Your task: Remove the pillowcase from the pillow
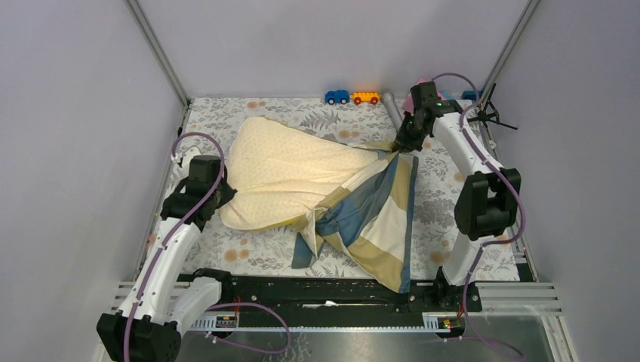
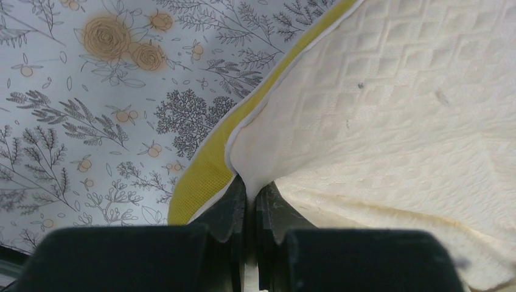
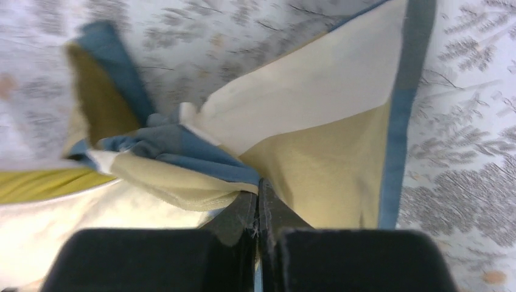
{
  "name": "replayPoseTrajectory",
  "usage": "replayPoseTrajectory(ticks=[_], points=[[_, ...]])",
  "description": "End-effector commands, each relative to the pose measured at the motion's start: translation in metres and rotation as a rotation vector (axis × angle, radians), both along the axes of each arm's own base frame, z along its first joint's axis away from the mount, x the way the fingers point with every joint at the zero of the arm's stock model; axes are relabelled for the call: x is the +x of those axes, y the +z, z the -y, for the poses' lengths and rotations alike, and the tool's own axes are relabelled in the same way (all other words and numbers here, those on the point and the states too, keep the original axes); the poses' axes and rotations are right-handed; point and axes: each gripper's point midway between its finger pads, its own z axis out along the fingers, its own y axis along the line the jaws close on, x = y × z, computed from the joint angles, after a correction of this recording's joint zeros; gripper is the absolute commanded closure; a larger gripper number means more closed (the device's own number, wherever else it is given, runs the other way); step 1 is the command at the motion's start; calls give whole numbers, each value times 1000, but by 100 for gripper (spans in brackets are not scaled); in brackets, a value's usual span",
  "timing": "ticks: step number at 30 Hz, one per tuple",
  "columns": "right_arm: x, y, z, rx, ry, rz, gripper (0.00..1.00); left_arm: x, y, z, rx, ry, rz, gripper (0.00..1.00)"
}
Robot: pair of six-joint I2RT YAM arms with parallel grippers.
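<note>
The cream quilted pillow lies across the table's left and middle, its right end still inside the pillowcase, a limp blue, tan and cream patchwork cover trailing toward the front. My left gripper is shut on the pillow's left edge, pinching the cream fabric beside its yellow trim. My right gripper is shut on a bunched edge of the pillowcase at the back right, holding it pulled taut. A strip of the pillow shows at that view's lower left.
The table wears a grey floral covering. A blue toy car, an orange toy car and a grey cylinder sit along the back edge. A black stand is at the back right. Metal frame posts stand at the back corners.
</note>
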Motion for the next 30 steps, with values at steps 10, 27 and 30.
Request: replayPoseTrajectory(ticks=[10, 27, 30], points=[[73, 304, -36, 472, 170, 847, 100, 104, 120, 7, 112, -113, 302, 100], [-61, 175, -57, 368, 231, 675, 95, 9, -37, 3, 37, -1, -151, 1], [-88, 136, -41, 340, 151, 656, 91, -8, -27, 5, 8, -22, -117, 1]])
